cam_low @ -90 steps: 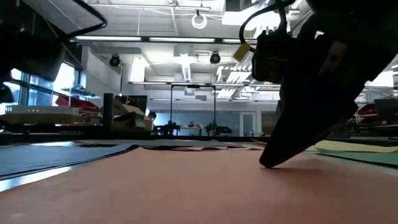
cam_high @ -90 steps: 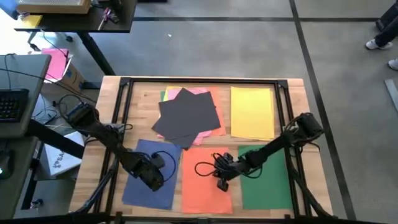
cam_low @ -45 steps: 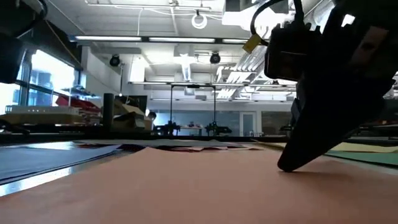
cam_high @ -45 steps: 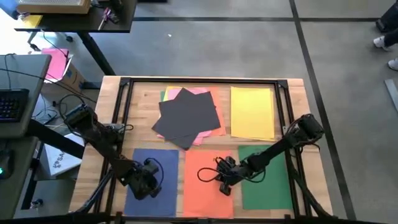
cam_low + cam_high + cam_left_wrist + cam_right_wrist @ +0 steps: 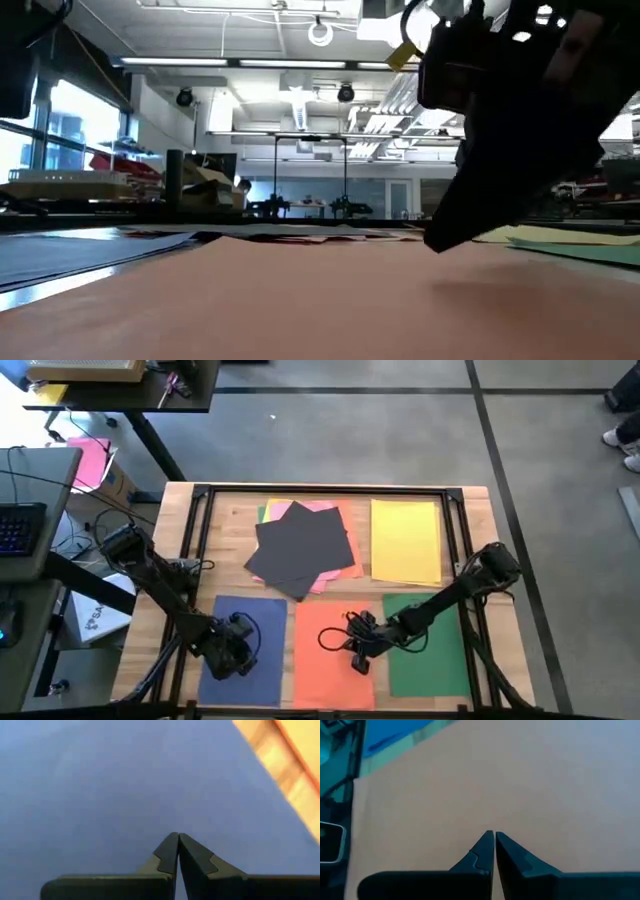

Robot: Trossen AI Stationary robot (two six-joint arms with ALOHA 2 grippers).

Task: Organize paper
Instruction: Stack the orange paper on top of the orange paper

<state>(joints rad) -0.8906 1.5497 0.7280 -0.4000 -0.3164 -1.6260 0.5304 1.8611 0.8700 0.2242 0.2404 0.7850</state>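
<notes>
Several coloured sheets of paper lie flat on the wooden table. Along the near edge are a blue sheet [image 5: 225, 680], an orange sheet [image 5: 325, 675] and a green sheet [image 5: 430, 655]. A yellow sheet [image 5: 405, 540] lies at the far right. A dark grey sheet [image 5: 300, 545] tops a loose pile with pink [image 5: 322, 508] showing beneath. My left gripper [image 5: 238, 652] is shut, tips down on the blue sheet [image 5: 100, 780]. My right gripper [image 5: 360, 658] is shut over the orange sheet [image 5: 470, 785]. My left gripper has its shut fingertips [image 5: 170, 845] down on the blue sheet's middle [image 5: 175, 822], slanting from above; the sheet lies flat on the table. My right gripper's shut fingertips [image 5: 440, 240] stand over the orange sheet's right part; whether they touch it I cannot tell.
A black frame rail [image 5: 325, 490] runs around the tabletop inside its edges. Left of the table stand a cardboard box with a magenta sheet [image 5: 90, 465] and a desk with a keyboard [image 5: 20, 525]. Bare wood shows at the far left corner [image 5: 230, 520].
My left gripper has gone toward the table's near edge with its shut tips on the blue sheet. The sheet has slid that way and turned from askew to square with the table edge. My right gripper has shifted a little toward the near edge over the orange sheet.
</notes>
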